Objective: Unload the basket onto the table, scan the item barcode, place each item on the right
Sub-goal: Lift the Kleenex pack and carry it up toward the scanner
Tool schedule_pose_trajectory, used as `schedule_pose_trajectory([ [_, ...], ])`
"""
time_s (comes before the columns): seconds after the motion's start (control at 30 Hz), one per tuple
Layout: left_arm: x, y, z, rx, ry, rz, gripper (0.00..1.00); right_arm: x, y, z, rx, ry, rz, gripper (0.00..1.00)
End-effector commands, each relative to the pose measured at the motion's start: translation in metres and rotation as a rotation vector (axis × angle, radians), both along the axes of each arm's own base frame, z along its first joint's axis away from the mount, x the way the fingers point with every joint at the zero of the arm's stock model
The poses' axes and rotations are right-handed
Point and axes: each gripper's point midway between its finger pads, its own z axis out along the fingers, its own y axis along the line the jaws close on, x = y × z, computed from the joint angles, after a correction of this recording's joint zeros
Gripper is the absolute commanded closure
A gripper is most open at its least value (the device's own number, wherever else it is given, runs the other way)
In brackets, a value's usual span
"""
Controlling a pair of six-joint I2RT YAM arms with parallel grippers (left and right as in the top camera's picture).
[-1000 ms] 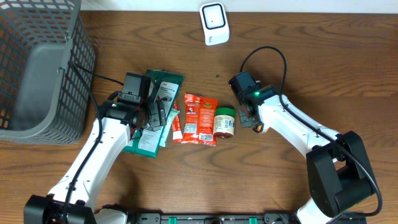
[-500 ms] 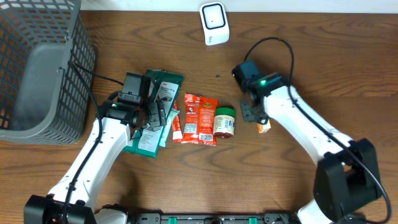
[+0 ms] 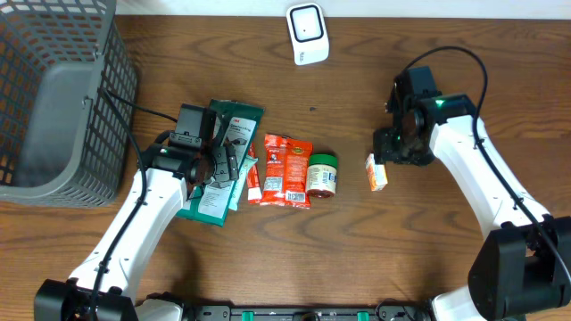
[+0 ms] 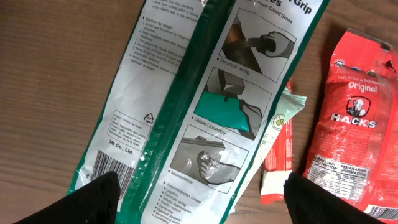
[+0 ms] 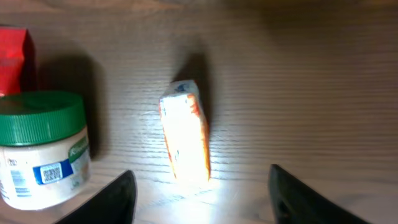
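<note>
Wood-grain table point(image 3: 464, 53), overhead and wrist views. Grey mesh basket point(image 3: 120, 80) at far left; white scanner point(image 3: 307, 33) at the top edge, well apart from all items. Row at centre, left to right: green glove pack point(image 4: 205, 106), thin red-and-white sachet point(image 4: 280, 155), red packet point(image 4: 357, 124), jar point(image 5: 40, 149). Glove pack text legible: "3M Co., Ltd.", "Grip", "Electrical wiring", "Detailed Assembly", "Maintenance"; a barcode sits at its lower corner. Packet reads "HACKS" and "Original". Jar lies on its side, green lid, blue barcode label facing the camera; other print too blurred to read. Box point(image 5: 186, 143), small, orange and white, lies alone on the table just right of the jar, not touching it; glare washes out its print, no barcode visible. Right gripper point(image 5: 202, 199) hovers over the box, fingers spread wide to either side, gripping nothing. Left gripper point(image 4: 205, 202) hangs over the glove pack, fingers far apart, gripping nothing.
</note>
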Motion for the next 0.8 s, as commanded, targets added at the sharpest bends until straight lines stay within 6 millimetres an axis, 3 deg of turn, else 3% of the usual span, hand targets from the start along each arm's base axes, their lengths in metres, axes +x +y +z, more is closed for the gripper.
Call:
schedule_pose_trajectory([
  [0.0,-0.003,0.002,-0.004,0.009,0.013,0.001,0.15,-0.010,0.013,-0.016,0.064,0.020,0.065,0.43],
  [0.33,-0.003,0.002,-0.004,0.009,0.013,0.001,0.15,-0.006,0.014,-0.052,0.053,-0.049,0.082,0.53],
  [0.57,-0.003,0.002,-0.004,0.009,0.013,0.001,0.15,-0.009,0.014,-0.061,0.058,-0.056,0.083,0.62],
  [0.77,-0.003,0.002,-0.004,0.009,0.013,0.001,0.15,-0.010,0.013,-0.062,0.056,-0.055,0.083,0.79],
])
